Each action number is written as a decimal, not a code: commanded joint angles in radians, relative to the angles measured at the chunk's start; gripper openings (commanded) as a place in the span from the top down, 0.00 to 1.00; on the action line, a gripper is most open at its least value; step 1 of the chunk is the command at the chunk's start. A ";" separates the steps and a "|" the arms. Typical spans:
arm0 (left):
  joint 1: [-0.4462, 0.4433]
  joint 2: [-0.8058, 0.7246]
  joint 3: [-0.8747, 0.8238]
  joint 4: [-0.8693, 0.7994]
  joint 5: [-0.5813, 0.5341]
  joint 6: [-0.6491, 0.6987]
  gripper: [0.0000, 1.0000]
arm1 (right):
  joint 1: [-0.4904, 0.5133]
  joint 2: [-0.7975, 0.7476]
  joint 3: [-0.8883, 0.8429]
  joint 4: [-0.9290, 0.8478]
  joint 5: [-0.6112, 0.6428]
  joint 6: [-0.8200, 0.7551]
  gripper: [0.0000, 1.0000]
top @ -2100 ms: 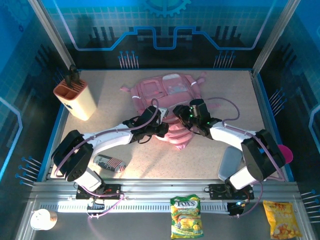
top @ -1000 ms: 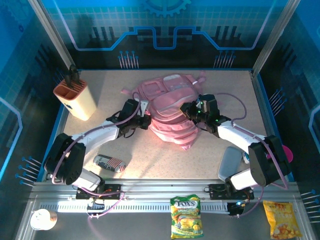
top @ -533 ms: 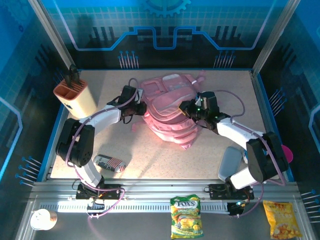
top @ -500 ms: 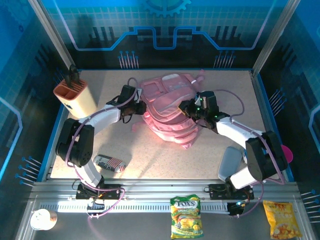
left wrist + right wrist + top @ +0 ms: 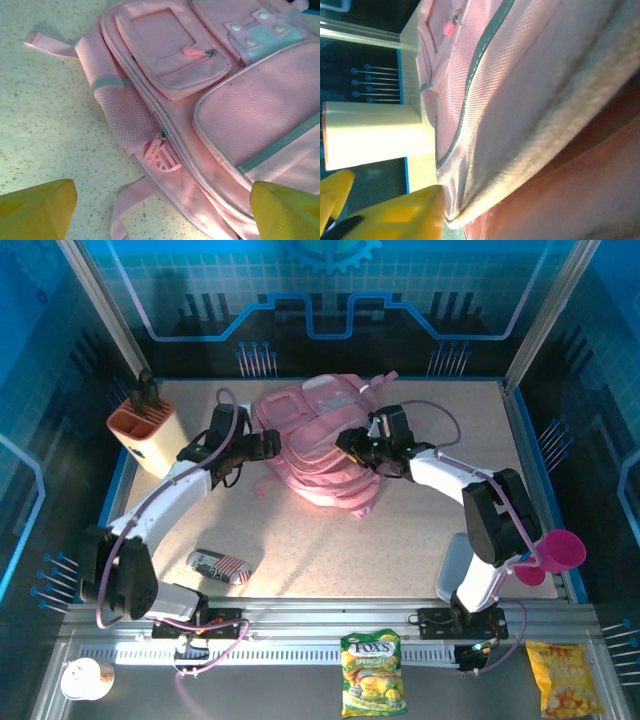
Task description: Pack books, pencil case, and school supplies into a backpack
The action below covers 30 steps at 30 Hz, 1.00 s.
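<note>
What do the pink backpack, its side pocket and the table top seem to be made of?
The backpack looks like soft matt woven fabric: a fine weave grain shows on its panels. Its side pocket seems open mesh, with small holes visible. The table top looks hard and speckled, perhaps laminate or composite; I cannot tell which.

Front centre: bare speckled tabletop point(image 5: 350, 540), open between the two arms.
Back centre: large pink fabric backpack point(image 5: 315, 455) takes up the middle, with the white left arm point(image 5: 170, 495) and white right arm point(image 5: 450, 475) reaching in from either side.
Back left: upright beige holder with orange top point(image 5: 150, 437); the left arm reaches over the lane between it and the backpack.
Front left: small striped print can point(image 5: 218, 565) lies on its side.
Front right: grey flat oblong object point(image 5: 458, 565) and pink cup point(image 5: 560, 552) crowd the corner.
</note>
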 commanded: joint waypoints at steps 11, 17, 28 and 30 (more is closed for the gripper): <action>0.016 -0.150 -0.079 -0.038 -0.001 -0.009 0.01 | 0.003 -0.474 -0.152 -0.710 0.535 -0.326 0.17; 0.019 -0.155 -0.086 -0.027 0.023 -0.003 0.01 | -0.010 -0.511 -0.264 -0.872 0.705 -0.278 0.13; 0.019 -0.149 -0.094 -0.017 0.011 0.002 0.01 | -0.137 -0.546 -0.402 -0.957 0.768 -0.140 0.00; 0.020 -0.148 -0.094 -0.015 0.012 0.002 0.01 | -0.156 -0.552 -0.416 -0.959 0.764 -0.119 0.00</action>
